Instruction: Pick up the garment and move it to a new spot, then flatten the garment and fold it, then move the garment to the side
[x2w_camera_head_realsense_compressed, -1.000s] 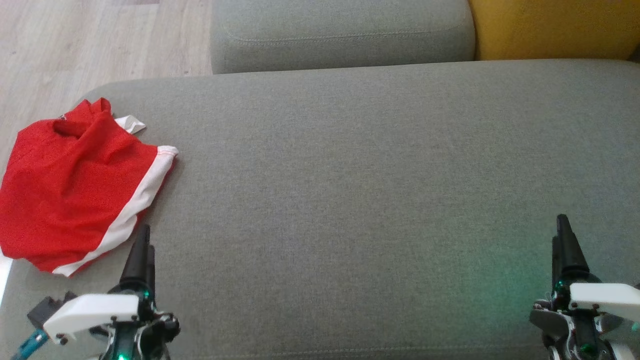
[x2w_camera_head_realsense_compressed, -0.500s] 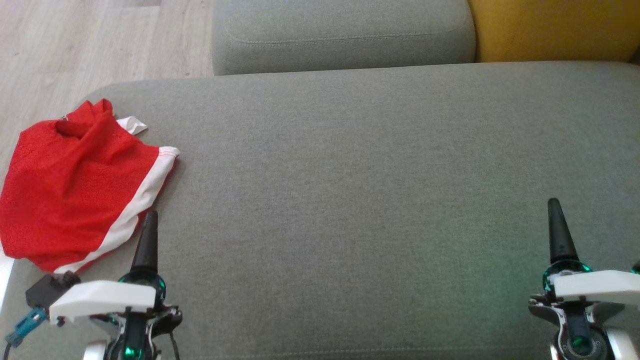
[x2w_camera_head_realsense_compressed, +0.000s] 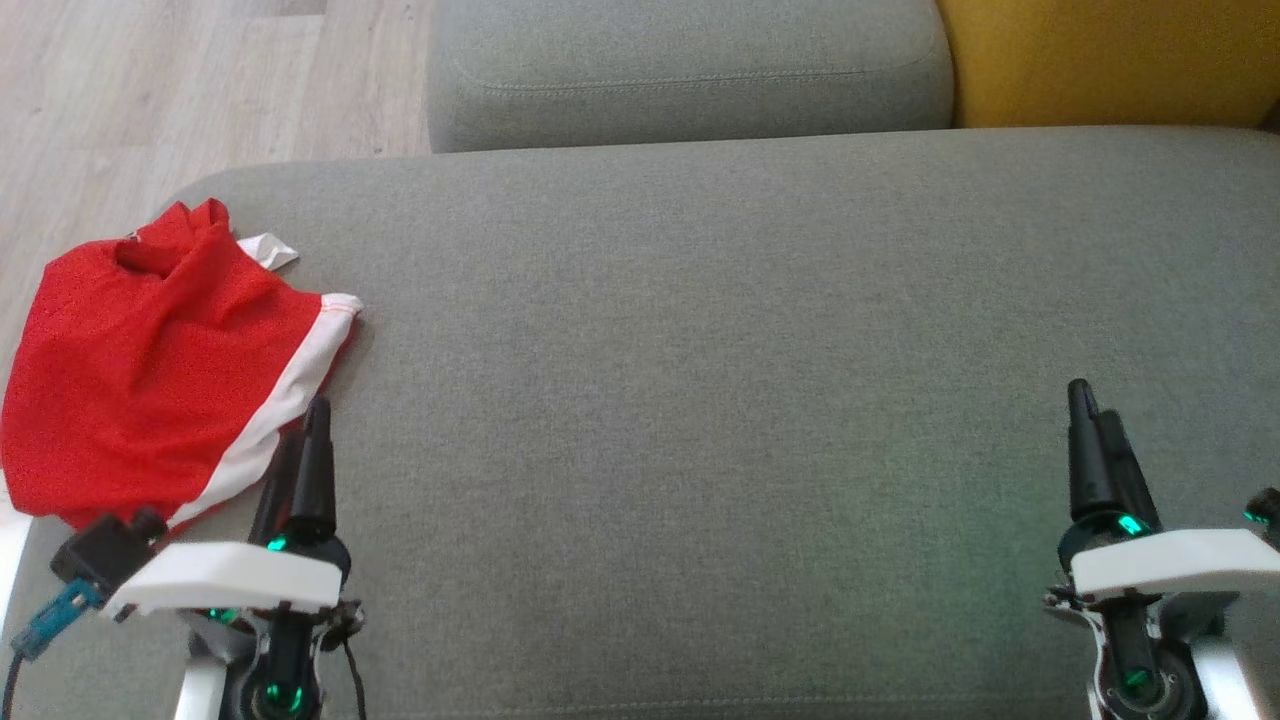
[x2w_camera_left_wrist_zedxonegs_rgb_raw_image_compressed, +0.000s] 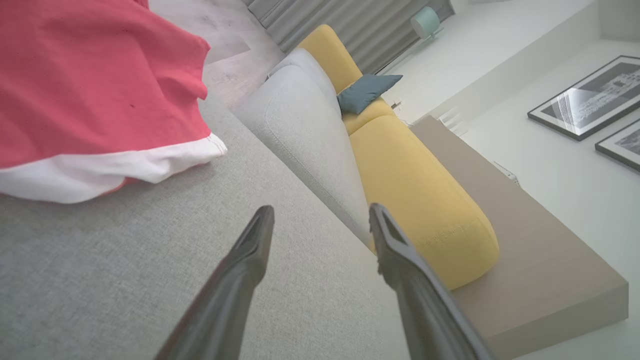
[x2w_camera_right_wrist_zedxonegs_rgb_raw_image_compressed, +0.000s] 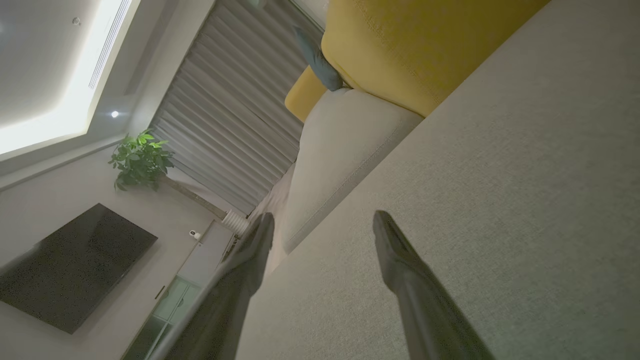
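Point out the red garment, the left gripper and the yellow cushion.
red garment (x2w_camera_head_realsense_compressed: 150, 380), head view, middle of the cloth.
left gripper (x2w_camera_left_wrist_zedxonegs_rgb_raw_image_compressed: 321, 210), left wrist view, midway between fingertips.
yellow cushion (x2w_camera_head_realsense_compressed: 1100, 60), head view, front face.

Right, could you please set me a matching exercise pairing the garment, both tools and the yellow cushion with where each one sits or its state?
Column one:
1. garment
2. left tool
3. right tool
4. yellow cushion

Column two:
A. open, above the bare grey seat at its right end
B. top right corner of the head view
C. crumpled at the seat's left end
D. open, close beside the garment

Pairs: 1-C, 2-D, 3-A, 4-B.
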